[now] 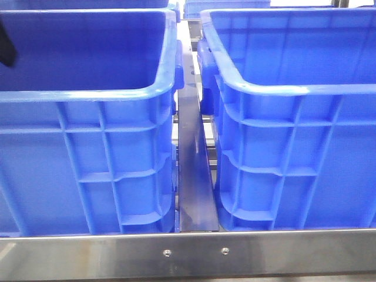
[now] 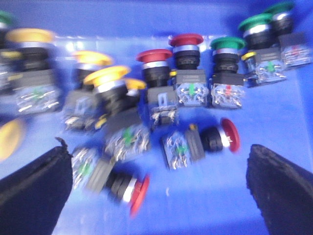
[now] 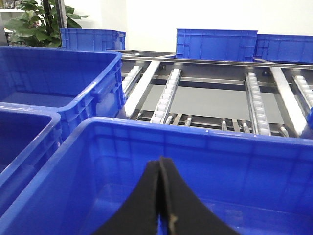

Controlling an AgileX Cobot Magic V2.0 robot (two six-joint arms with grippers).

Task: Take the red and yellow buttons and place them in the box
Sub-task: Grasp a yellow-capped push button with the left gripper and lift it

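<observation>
L fingers (image 2: 161, 188) splayed over buttons (image 2: 222, 138)

Both the left claw (image 2: 159, 188) and right claw (image 3: 160, 205) have matte black, padded-looking fingers.

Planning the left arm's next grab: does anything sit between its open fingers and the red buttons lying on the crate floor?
Nothing visible does. The left gripper is open above the crate floor, and both lying red buttons show unobstructed between its fingers.

Ahead of the left gripper (image 2: 156, 186), the buttons (image 2: 161, 73) blur; a yellow cap (image 2: 10, 139) beside its finger is cut off.
</observation>
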